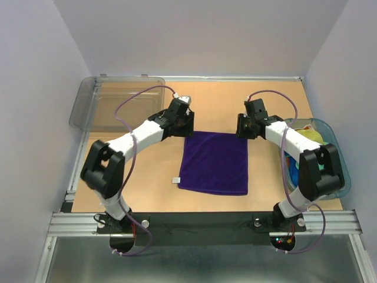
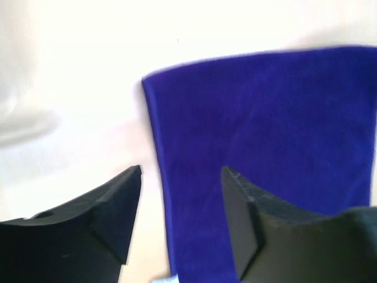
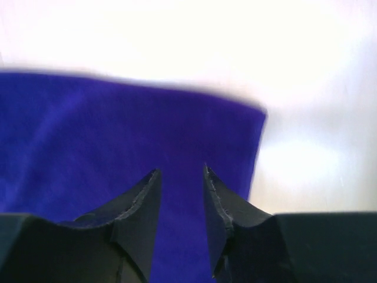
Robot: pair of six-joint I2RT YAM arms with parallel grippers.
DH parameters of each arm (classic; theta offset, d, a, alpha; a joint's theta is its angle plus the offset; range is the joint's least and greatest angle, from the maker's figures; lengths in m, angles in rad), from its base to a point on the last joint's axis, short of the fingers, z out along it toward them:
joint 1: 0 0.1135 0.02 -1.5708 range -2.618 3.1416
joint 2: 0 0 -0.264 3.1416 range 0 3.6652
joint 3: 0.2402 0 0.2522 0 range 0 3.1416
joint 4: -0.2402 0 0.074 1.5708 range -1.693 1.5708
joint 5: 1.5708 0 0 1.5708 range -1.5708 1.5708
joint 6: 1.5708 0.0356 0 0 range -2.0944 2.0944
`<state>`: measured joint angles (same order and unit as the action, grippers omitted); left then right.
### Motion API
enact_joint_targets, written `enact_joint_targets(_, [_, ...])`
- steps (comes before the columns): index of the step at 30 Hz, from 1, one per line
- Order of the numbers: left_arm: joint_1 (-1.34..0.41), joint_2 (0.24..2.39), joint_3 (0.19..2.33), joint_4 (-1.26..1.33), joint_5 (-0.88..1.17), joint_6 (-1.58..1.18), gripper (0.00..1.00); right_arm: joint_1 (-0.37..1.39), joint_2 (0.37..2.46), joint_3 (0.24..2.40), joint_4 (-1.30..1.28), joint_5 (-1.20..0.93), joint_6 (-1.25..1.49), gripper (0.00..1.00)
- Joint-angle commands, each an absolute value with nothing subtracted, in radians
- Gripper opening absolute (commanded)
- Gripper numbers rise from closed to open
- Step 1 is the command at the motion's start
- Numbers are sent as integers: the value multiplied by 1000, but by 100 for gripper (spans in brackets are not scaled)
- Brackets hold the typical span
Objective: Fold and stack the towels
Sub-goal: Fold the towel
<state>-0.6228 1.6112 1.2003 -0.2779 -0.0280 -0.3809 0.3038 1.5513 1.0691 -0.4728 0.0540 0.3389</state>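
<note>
Top view: 1 towel [image 1: 215, 162] lies flat on the middle of the table [image 1: 147, 188], well apart from both containers. The bin [image 1: 118, 103] sits at the far left corner and reaches past the table's left edge. The basket [image 1: 339, 171] sits at the right edge, partly under the right arm [image 1: 294, 147], with other cloths [image 1: 307, 137] in it. The left gripper [image 1: 186, 128] is over the towel's far left corner, the right gripper [image 1: 242, 131] over its far right corner. A tag [image 1: 175, 180] lies on the table, touching the towel's left edge towards the near corner. Left wrist view: the towel's left edge runs between the 2 fingers. Right wrist view: both fingers are over the towel, its right edge just right of them.
</note>
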Motion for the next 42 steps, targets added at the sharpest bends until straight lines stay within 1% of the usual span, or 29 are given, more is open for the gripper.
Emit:
enact_joint_targets(1, [-623,1767,1316,-238,-5,-316,58,285,1626,1134,-290,11,325,39])
enact_joint_targets(2, [-620,1825,1351,-230,-5,-322,57,275,1659,1135,-266,6,330,38])
enact_joint_targets(6, [-603,1920,1396,-199,-40,-342,49,244,1735,1112,-216,-61,347,37])
enact_joint_targets(7, [-595,1936,1402,-201,-41,-351,48,236,1746,1103,-201,-64,347,37])
enact_joint_targets(11, [-552,1982,1368,-176,-57,-396,47,193,1776,1046,-173,-64,342,37])
enact_joint_targets(14, [-517,1985,1322,-156,-66,-442,43,141,1775,1014,-160,-66,322,37])
enact_joint_targets(17, [-496,1950,1267,-138,-69,-474,43,100,1781,1019,-156,-66,284,37])
enact_joint_targets(21, [-495,1904,1252,-141,-37,-471,47,98,1792,1052,-156,-93,238,37])
enact_joint_targets(24, [-495,1844,1259,-158,-32,-462,49,100,1796,1092,-158,-175,186,40])
enact_joint_targets(26, [-497,1807,1259,-164,-29,-456,52,100,1801,1117,-161,-248,161,42])
enact_joint_targets(29, [-495,1712,1264,-185,-20,-434,64,106,1793,1163,-195,-284,108,47])
enact_joint_targets(30, [-495,1694,1270,-193,-18,-420,72,106,1778,1187,-208,-281,72,49])
enact_joint_targets(31, [-497,1680,1281,-204,-24,-399,76,106,1770,1196,-218,-275,55,51])
enact_joint_targets(32, [-497,1666,1305,-216,-31,-352,79,106,1761,1203,-238,-259,35,55])
enact_joint_targets(34, [-497,1635,1337,-256,-70,-289,89,106,1741,1229,-273,-235,-38,59])
enact_joint_targets(35, [-497,1628,1360,-268,-90,-229,91,104,1737,1236,-306,-201,-57,62])
enact_joint_targets(36, [-497,1606,1367,-276,-121,-197,97,106,1729,1242,-320,-189,-93,64])
enact_joint_targets(37, [-495,1594,1368,-273,-132,-167,98,104,1726,1246,-330,-181,-110,65])
enact_joint_targets(38, [-494,1583,1358,-255,-143,-131,98,103,1723,1244,-345,-169,-124,69])
enact_joint_targets(42, [-495,1525,1281,-172,-126,-69,98,92,1741,1258,-390,-169,-190,69])
